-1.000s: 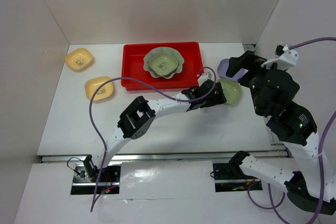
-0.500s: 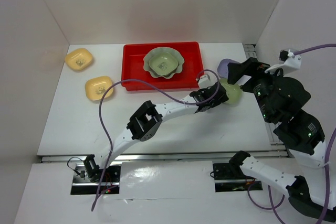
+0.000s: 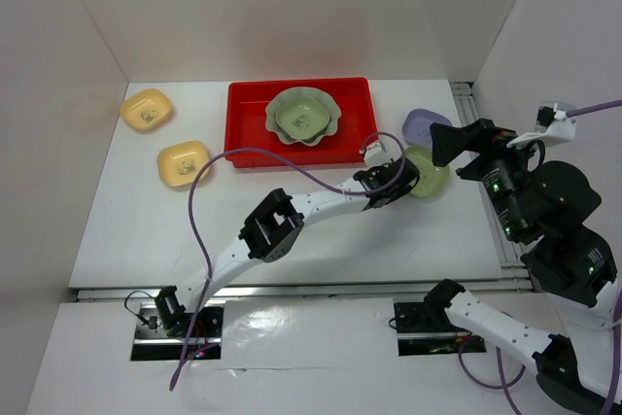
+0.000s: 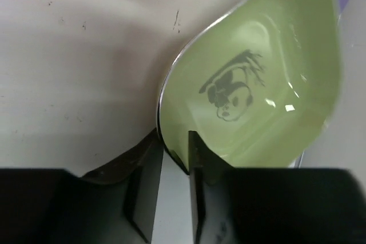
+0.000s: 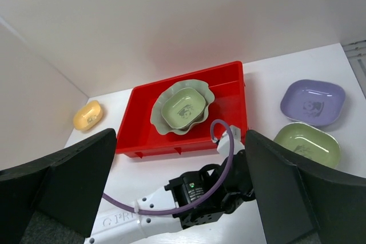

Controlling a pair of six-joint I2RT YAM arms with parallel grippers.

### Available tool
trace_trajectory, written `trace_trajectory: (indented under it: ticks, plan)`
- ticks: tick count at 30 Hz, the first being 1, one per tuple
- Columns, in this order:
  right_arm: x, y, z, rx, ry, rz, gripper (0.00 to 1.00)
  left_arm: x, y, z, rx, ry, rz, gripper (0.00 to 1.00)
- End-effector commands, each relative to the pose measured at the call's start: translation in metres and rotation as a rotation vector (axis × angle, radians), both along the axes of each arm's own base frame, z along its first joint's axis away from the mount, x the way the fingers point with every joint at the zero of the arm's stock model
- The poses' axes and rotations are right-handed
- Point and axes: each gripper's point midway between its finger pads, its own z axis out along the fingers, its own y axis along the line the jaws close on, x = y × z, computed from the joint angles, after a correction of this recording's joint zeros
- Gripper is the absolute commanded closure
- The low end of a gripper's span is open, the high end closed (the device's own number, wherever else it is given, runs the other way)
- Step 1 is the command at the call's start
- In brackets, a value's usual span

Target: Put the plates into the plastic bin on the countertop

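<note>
A light green plate [image 3: 428,174] [image 4: 269,72] [image 5: 307,144] lies on the white countertop [image 3: 146,230], right of the red plastic bin [image 3: 248,133] [image 5: 140,132]. My left gripper [image 3: 401,180] [image 4: 172,141] is closing on its near rim, one finger outside and one inside. A lavender plate [image 3: 420,125] [image 5: 313,102] sits just behind it. In the bin rests a large scalloped pale-green plate [image 3: 277,114] [image 5: 166,121] with a smaller greenish dish [image 3: 302,120] nested inside. Two yellow plates [image 3: 147,110] [image 3: 184,162] lie at the left. My right gripper [image 3: 457,146] [image 5: 180,141] hangs high, open and empty.
White walls close in the countertop on the left, back and right. The left arm's purple cable [image 3: 253,153] loops over the bin's front edge. A metal rail [image 3: 292,289] runs along the near edge.
The left jaws began closing from wide open onto the light green plate's rim. The right arm moved only slightly.
</note>
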Motion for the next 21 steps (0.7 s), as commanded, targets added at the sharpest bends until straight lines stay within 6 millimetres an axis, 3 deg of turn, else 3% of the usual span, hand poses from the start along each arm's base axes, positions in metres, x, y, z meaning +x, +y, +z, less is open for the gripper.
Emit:
trace_trajectory:
  ticks: [1, 2, 8, 11, 12, 16, 17, 18, 21]
  plan:
    - [-0.002, -0.002, 0.009, 0.007, -0.039, 0.002, 0.0, -0.005, 0.012, -0.03, 0.078, 0.037, 0.016, 0.66]
    - [-0.005, -0.004, 0.011, 0.014, -0.048, 0.002, 0.0, -0.005, 0.012, -0.03, 0.078, 0.037, 0.016, 0.67]
    - [-0.004, -0.003, 0.01, 0.014, -0.049, 0.002, 0.0, -0.014, 0.013, -0.028, 0.093, 0.054, -0.032, 1.0]
    - [-0.004, -0.003, 0.01, 0.014, -0.049, 0.002, 0.0, -0.025, 0.013, -0.006, 0.11, 0.031, -0.107, 1.0]
    - [-0.006, -0.005, 0.015, 0.021, -0.058, 0.002, 0.0, -0.035, 0.01, 0.012, 0.109, -0.003, -0.16, 1.0]
    - [-0.006, 0.0, 0.018, 0.022, -0.062, 0.027, 0.0, -0.048, 0.009, 0.053, 0.095, -0.078, -0.266, 1.0]
    - [-0.009, 0.001, 0.024, 0.036, -0.084, 0.042, 0.0, -0.048, 0.01, 0.08, 0.076, -0.114, -0.277, 1.0]
    - [-0.009, 0.003, 0.029, 0.047, -0.101, 0.051, 0.0, -0.051, 0.011, 0.088, 0.082, -0.123, -0.299, 1.0]
    - [-0.014, 0.004, 0.034, 0.049, -0.126, 0.076, 0.0, -0.03, 0.036, 0.128, 0.064, -0.148, -0.27, 1.0]
